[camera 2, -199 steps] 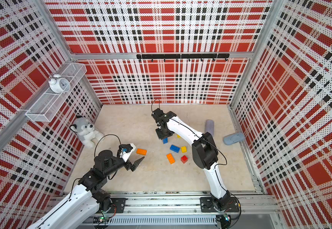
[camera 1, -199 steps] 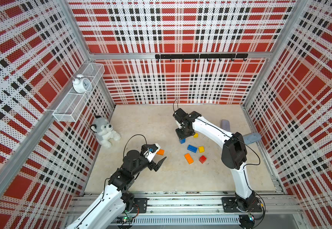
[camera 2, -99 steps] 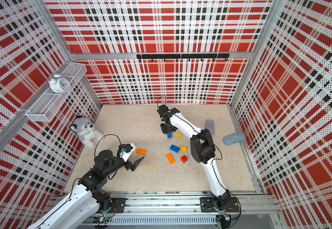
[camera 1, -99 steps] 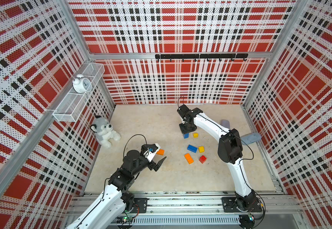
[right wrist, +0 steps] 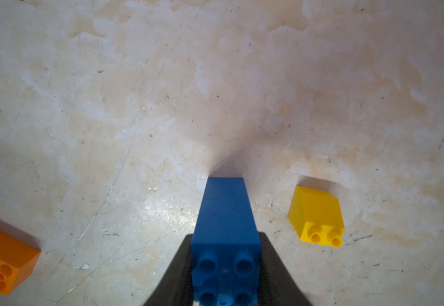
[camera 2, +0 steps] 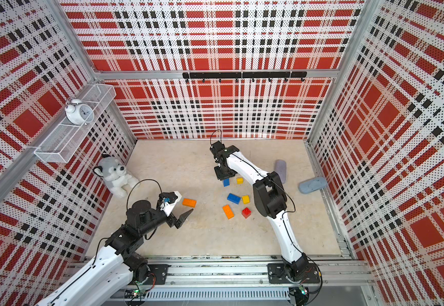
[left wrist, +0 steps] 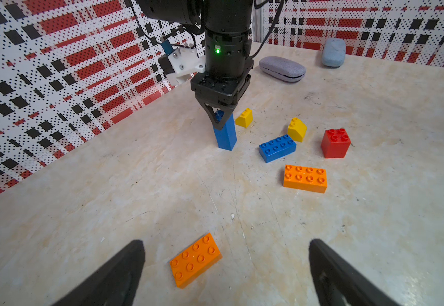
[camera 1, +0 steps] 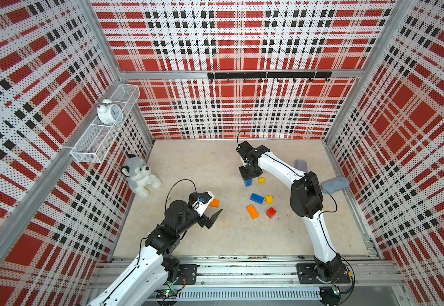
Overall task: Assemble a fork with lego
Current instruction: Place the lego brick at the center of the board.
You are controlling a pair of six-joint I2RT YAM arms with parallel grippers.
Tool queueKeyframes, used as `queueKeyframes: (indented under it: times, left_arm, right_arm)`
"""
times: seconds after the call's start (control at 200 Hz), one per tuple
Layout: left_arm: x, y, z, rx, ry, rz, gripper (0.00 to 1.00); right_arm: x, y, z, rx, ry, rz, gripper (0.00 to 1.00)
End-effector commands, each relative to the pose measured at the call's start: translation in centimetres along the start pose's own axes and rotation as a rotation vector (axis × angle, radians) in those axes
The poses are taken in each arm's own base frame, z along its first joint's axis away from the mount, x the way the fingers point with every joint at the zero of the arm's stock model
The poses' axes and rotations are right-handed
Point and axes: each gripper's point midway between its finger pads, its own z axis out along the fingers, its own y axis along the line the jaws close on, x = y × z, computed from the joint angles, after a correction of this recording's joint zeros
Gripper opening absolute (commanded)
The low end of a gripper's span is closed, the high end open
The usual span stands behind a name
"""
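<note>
Right hand point(left wrist: 219, 123) is clenched on the upper end of a blue column point(left wrist: 227, 137), stacked blue bricks standing upright. Its foot looks to meet the desk point(left wrist: 136, 185), though contact cannot be confirmed; the right wrist view shows fingers point(right wrist: 272, 273) on its two flat side walls, studs towards the camera. Left hand point(left wrist: 225, 242) is released, jaws spread, holding nothing; it hovers by an orange brick point(left wrist: 195, 259) lying flat, studs up.

Loose on the desk, well apart from that one: a second orange brick point(left wrist: 305, 178); a flat blue brick point(left wrist: 277, 147); a red cube point(left wrist: 335, 143); a yellow wedge point(left wrist: 244, 118) just beside the column; another yellow wedge point(left wrist: 297, 129) beside the flat blue brick. No fork is built yet; only the column is joined, presumably the handle.

Handling, as judged: hard, light, stiff plastic; glossy walls likely slippery. Bricks are best taken square across the flat long sides, never over the studs; the tall column probably levers apart at its seam if pushed sideways. The wedges' slopes offer poor purchase, so their straight faces are the place to grip.
</note>
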Motion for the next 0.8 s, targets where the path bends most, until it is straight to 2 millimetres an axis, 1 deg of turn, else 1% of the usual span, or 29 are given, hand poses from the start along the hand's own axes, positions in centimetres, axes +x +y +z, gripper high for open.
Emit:
queueKeyframes:
  times: [0.0, 0.055, 0.08, 0.18, 0.276, 0.336, 0.401, 0.466, 0.526, 0.531, 0.571, 0.641, 0.696, 0.741, 0.797]
  left_arm:
    - [-0.2, 0.0, 0.1, -0.003, -0.016, 0.002, 0.98]
    - [-0.2, -0.1, 0.1, -0.002, -0.018, -0.001, 0.98]
    - [-0.3, 0.0, 0.1, -0.004, -0.018, -0.006, 0.98]
    - [-0.7, 0.3, 0.0, -0.015, -0.019, -0.025, 0.98]
    - [-0.7, 0.7, 0.2, -0.032, -0.015, -0.046, 0.98]
    - [-0.7, 0.9, 0.2, -0.042, -0.011, -0.054, 0.98]
    - [-0.9, 1.3, 0.2, -0.061, -0.013, -0.073, 0.98]
    - [-1.1, 1.7, 0.2, -0.075, -0.023, -0.092, 0.98]
    - [-1.5, 2.2, 0.1, -0.09, -0.035, -0.117, 0.99]
    - [-1.5, 2.2, 0.1, -0.092, -0.035, -0.12, 0.99]
    - [-1.9, 2.7, -0.1, -0.106, -0.049, -0.14, 0.98]
    - [-2.9, 3.7, -0.3, -0.144, -0.083, -0.196, 0.98]
    - [-3.8, 4.3, -0.4, -0.16, -0.112, -0.237, 0.99]
    - [-4.5, 4.7, -0.3, -0.163, -0.135, -0.269, 0.98]
    - [-5.3, 5.1, -0.2, -0.168, -0.16, -0.315, 0.98]
  right_arm:
    - [3.9, -0.8, 3.8, 0.033, 0.147, -0.006, 0.29]
    - [2.9, -0.6, 2.6, 0.021, 0.103, 0.002, 0.31]
    - [2.4, -0.5, 2.0, 0.011, 0.083, 0.005, 0.34]
    - [-0.3, 0.1, -1.7, -0.03, -0.028, 0.002, 0.47]
    - [-2.2, 0.1, -5.5, -0.048, -0.123, -0.009, 0.58]
    - [-2.8, 0.0, -7.8, -0.052, -0.177, -0.026, 0.64]
    - [-2.8, -0.3, -10.0, -0.053, -0.222, -0.049, 0.69]
    - [-1.9, -0.5, -11.4, -0.06, -0.244, -0.077, 0.72]
    - [-0.3, -1.0, -12.0, -0.058, -0.243, -0.08, 0.74]
    - [0.1, -1.1, -11.7, -0.057, -0.232, -0.081, 0.74]
    - [1.5, -1.2, -11.7, -0.057, -0.222, -0.078, 0.74]
    - [4.0, -0.7, -11.5, -0.053, -0.207, -0.094, 0.74]
    - [6.3, 0.0, -10.7, -0.041, -0.183, -0.118, 0.75]
    - [7.8, 0.6, -10.1, -0.043, -0.174, -0.129, 0.76]
    - [9.4, 0.7, -9.4, -0.04, -0.156, -0.128, 0.75]
